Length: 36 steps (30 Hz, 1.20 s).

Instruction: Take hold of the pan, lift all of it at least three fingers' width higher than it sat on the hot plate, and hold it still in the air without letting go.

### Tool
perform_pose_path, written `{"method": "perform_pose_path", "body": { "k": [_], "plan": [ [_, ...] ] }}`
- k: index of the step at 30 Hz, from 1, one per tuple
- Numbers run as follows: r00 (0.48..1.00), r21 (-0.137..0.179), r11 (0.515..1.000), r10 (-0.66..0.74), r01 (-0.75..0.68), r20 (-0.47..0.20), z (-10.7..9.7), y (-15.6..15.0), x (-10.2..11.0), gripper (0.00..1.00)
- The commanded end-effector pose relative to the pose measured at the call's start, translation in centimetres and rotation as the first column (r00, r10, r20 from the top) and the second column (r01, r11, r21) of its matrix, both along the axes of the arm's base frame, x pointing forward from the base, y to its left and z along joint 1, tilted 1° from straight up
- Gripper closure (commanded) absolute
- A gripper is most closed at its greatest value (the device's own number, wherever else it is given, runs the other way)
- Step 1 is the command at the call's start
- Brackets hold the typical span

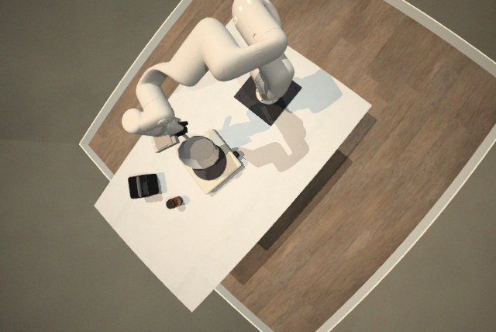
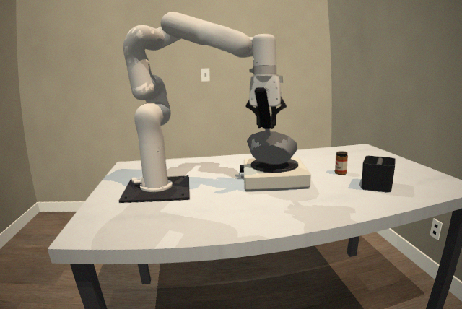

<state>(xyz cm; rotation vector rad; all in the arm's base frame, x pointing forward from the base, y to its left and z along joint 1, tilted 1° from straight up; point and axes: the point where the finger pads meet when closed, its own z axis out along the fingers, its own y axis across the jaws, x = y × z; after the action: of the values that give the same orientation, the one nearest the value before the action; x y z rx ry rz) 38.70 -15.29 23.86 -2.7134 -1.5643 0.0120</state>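
The grey pan (image 2: 271, 146) hangs tilted from my gripper (image 2: 265, 126), which is shut on its black handle. The pan's lowest part sits just above the dark burner disc of the hot plate (image 2: 276, 175); I cannot tell whether it still touches. In the overhead view the pan (image 1: 198, 153) shows its open side, tipped over the hot plate (image 1: 214, 166), with my gripper (image 1: 182, 129) at its handle on the far-left side.
A small brown jar (image 2: 340, 162) and a black box (image 2: 377, 172) stand right of the hot plate; they also show in the overhead view as the jar (image 1: 174, 202) and the box (image 1: 143, 185). The arm's base plate (image 2: 154, 188) is on the left.
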Motion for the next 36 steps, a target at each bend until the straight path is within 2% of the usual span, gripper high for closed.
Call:
{"method": "perform_pose_path", "body": {
  "k": [1,36],
  "plan": [
    [1.000,-0.002,1.000,0.000,0.000,0.005,1.1,-0.1,0.1,1.00],
    [1.000,-0.002,1.000,0.000,0.000,0.005,7.1,-0.1,0.2,1.00]
  ]
}}
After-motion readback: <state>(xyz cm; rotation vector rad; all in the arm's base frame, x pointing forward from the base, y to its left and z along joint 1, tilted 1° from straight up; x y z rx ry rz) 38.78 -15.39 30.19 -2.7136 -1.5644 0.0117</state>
